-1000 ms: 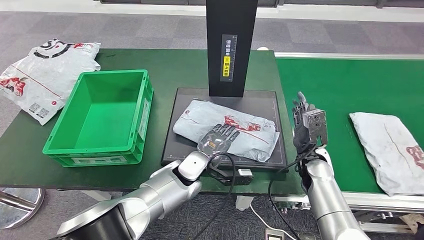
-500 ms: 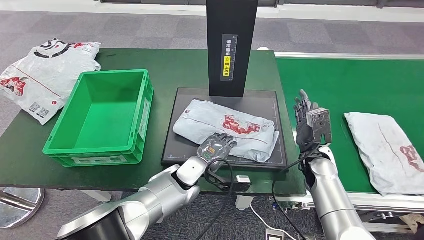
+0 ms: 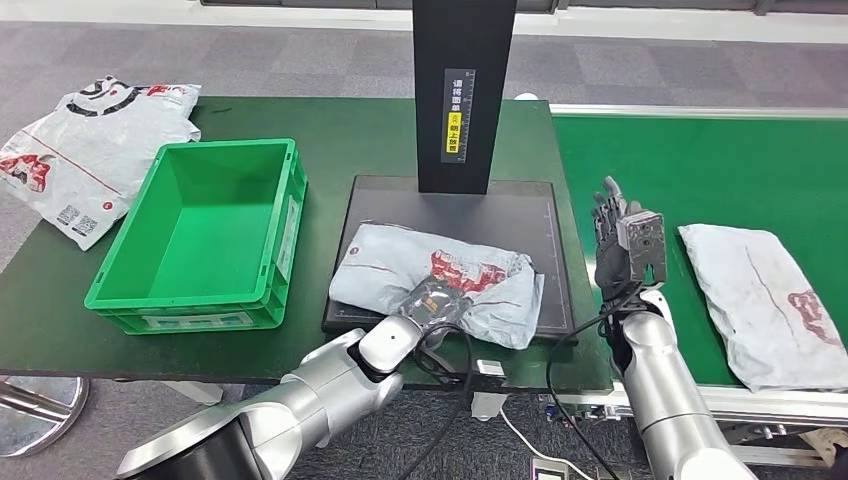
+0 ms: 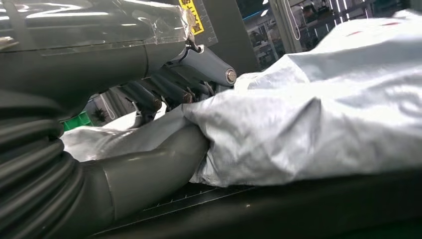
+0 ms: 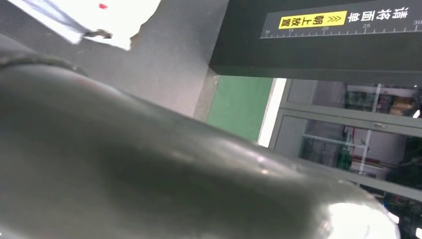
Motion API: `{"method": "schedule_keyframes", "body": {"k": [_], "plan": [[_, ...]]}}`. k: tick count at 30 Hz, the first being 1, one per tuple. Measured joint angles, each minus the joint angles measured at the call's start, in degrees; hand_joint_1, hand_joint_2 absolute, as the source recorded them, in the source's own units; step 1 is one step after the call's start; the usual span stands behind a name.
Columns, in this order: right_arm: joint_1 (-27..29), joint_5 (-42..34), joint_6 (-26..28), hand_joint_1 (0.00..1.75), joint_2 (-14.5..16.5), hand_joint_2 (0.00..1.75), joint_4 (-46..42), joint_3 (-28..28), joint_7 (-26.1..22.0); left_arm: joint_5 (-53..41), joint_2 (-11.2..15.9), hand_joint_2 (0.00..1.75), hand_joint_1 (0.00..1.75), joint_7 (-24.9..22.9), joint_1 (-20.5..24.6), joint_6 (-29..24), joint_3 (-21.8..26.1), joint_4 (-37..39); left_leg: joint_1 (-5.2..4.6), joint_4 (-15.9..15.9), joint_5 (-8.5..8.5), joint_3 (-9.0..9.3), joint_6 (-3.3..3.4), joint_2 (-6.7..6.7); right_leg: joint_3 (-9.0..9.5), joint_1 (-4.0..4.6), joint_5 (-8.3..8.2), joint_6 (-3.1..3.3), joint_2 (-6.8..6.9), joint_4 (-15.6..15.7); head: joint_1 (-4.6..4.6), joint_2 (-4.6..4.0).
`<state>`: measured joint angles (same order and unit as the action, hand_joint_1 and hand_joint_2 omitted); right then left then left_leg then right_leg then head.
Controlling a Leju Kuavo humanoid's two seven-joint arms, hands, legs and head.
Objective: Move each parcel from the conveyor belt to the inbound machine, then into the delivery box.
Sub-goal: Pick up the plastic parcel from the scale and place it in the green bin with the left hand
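The left hand (image 3: 432,302) grips the near edge of the grey parcel (image 3: 440,281) lying on the black scanner plate (image 3: 540,215), thumb under, fingers (image 4: 164,89) on top. The scanner's black post (image 3: 463,90), with a yellow label, stands just behind. The green crate (image 3: 200,235) sits open to the left. The right hand (image 3: 622,245) is upright, fingers apart, holding nothing, beside another parcel (image 3: 765,300) on the green belt (image 3: 700,170).

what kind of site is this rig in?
Likely a parcel-sorting test cell: a green conveyor belt carrying a parcel, a black scanning platform under a post, and a green crate.
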<state>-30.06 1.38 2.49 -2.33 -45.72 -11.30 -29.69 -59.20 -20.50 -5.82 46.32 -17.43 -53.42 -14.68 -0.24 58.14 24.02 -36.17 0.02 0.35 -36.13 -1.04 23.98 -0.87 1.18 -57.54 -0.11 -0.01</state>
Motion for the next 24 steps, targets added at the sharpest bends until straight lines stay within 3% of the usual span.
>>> {"method": "schedule_keyframes", "body": {"k": [10,14,19,24], "plan": [[-0.86,-0.48,-0.56,0.00,-0.01,0.00,0.99,0.00,-0.56,0.12,-0.09,1.75,1.75,1.06,0.72,-1.11,0.11,-0.03,0.00,0.00,-0.01,0.00,0.00,0.00,0.00,0.00,0.00,0.00,0.00,0.00,0.00,0.01],[-2.50,-0.68,-0.48,0.00,-0.13,0.00,2.60,0.00,-0.71,-0.49,-0.07,1.75,1.75,0.52,2.48,-8.66,0.93,-0.39,0.00,0.01,-0.02,-0.02,0.00,0.00,-0.02,0.00,-0.01,0.00,0.00,-0.01,0.00,0.00],[-4.35,-1.18,0.04,0.00,-0.26,0.00,5.42,0.00,-0.83,-5.86,1.31,1.75,1.75,-4.35,8.86,-20.59,2.98,-2.46,0.00,0.01,-0.04,-0.04,0.00,-0.01,-0.01,0.00,-0.04,0.02,0.00,-0.02,0.00,-0.01],[-5.16,-1.39,0.46,0.00,-0.25,0.00,7.25,0.00,-0.88,-8.44,3.42,1.75,1.75,-4.99,12.46,-22.17,6.38,-4.81,0.01,0.01,-0.05,-0.04,-0.03,-0.01,-0.02,0.01,-0.04,0.02,0.00,-0.03,0.00,-0.01]]}}
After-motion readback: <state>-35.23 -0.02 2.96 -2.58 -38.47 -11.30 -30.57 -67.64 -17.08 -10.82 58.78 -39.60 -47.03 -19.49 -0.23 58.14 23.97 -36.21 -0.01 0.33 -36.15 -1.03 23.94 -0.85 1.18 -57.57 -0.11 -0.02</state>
